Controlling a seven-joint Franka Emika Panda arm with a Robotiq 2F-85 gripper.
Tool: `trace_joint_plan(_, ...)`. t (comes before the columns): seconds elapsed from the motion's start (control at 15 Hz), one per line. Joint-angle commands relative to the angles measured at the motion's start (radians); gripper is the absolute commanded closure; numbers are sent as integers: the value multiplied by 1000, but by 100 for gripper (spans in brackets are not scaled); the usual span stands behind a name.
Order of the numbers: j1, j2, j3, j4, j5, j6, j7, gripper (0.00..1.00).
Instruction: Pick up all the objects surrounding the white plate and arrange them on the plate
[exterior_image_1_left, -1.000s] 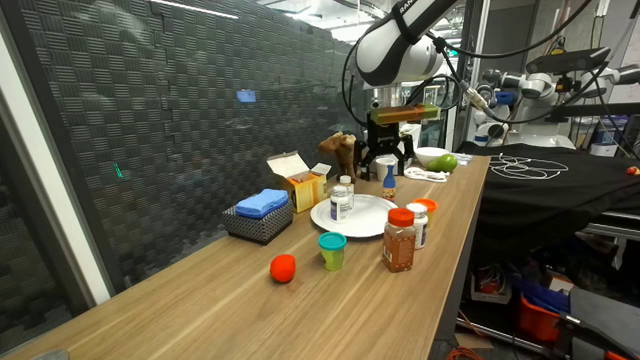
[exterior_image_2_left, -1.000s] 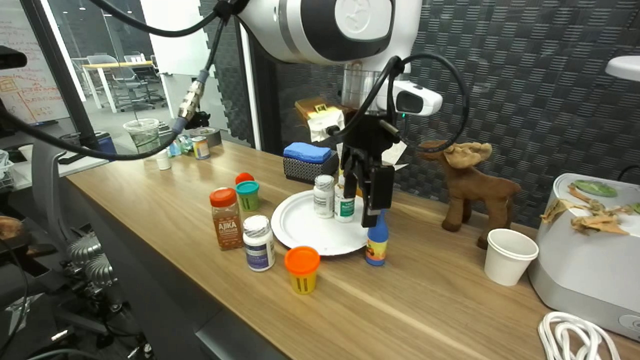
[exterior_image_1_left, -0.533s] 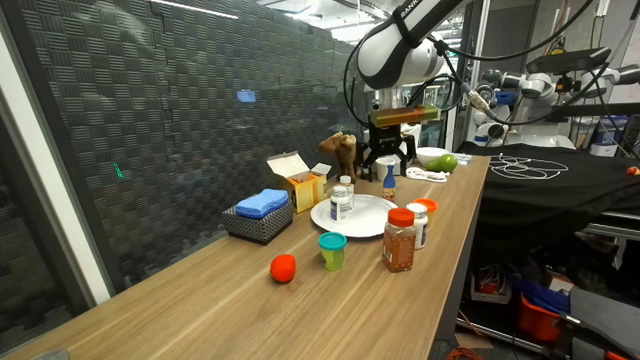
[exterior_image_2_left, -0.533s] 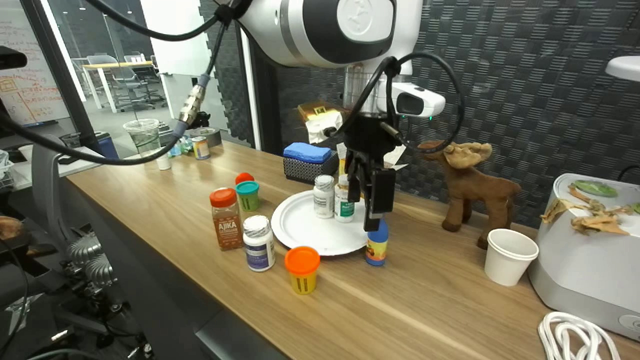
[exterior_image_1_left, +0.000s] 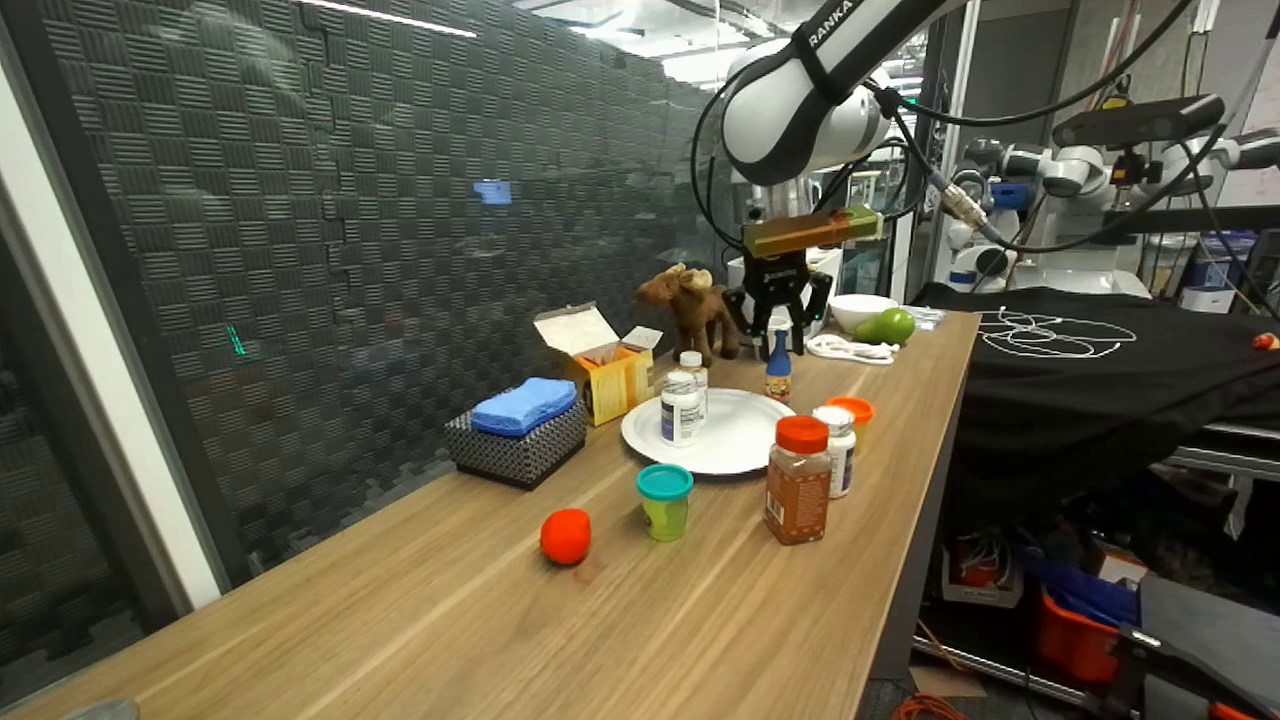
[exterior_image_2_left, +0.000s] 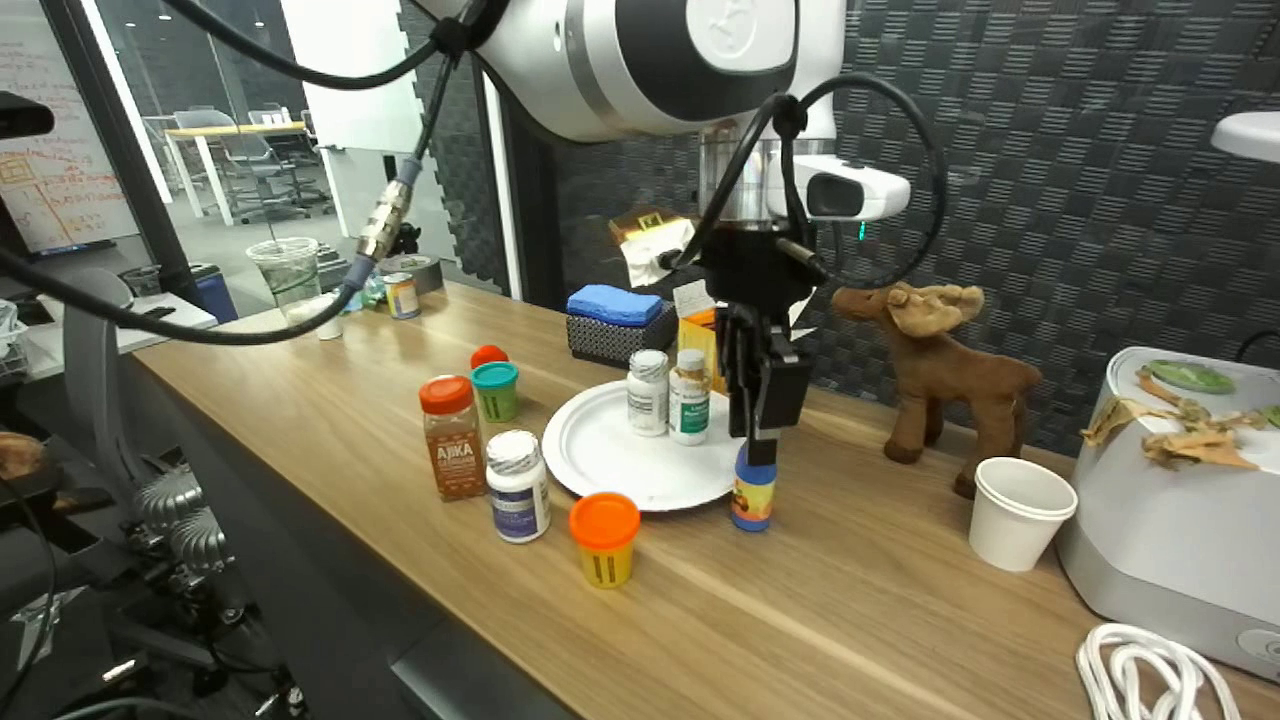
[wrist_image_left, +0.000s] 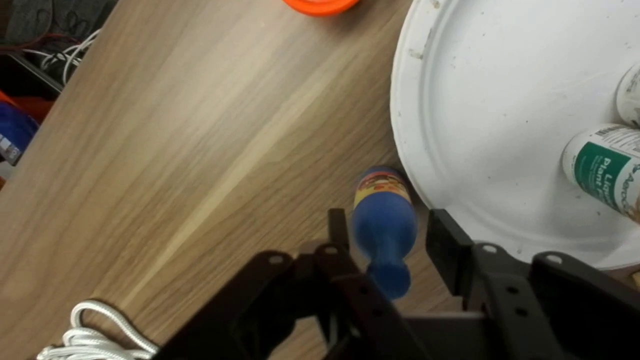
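Note:
The white plate (wrist_image_left: 500, 115) holds two white bottles (exterior_image_2_left: 648, 400) standing upright. By the plate's rim a blue bottle (wrist_image_left: 384, 220) with a yellow label stands on the table. My gripper (wrist_image_left: 387, 225) is above it, partly narrowed but open. In the wrist view the bottle's neck appears between the fingers, with a gap showing on each side. Around the plate also stand an orange-lidded yellow tub (exterior_image_2_left: 605, 550), a white bottle with a purple label (exterior_image_2_left: 518, 495), a red-capped spice jar (exterior_image_2_left: 455, 445), a teal-lidded green tub (exterior_image_1_left: 665, 505) and a red ball (exterior_image_1_left: 566, 536).
Behind the plate are an open yellow box (exterior_image_1_left: 617, 382) and a dark box (exterior_image_1_left: 520, 455) topped by a blue cloth. A toy moose (exterior_image_2_left: 950, 370), a paper cup (exterior_image_2_left: 1020, 520) and a coiled white cord (wrist_image_left: 100, 335) lie beyond the blue bottle.
My gripper's fingers have drawn closer together from wide apart. The hand has shifted slightly, toward the right in an exterior view. Objects on the table and plate have kept their places.

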Motion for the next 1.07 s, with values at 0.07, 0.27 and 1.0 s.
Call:
trace_joint_plan(0.07,24,-11,-33,0,-64,39,57,91)
trace_joint_plan(0.27,25,-23,-34,-6,-80,47,60,91)
trace_joint_plan(1.0,27,-171,27,-64,-13,107,-10,95)
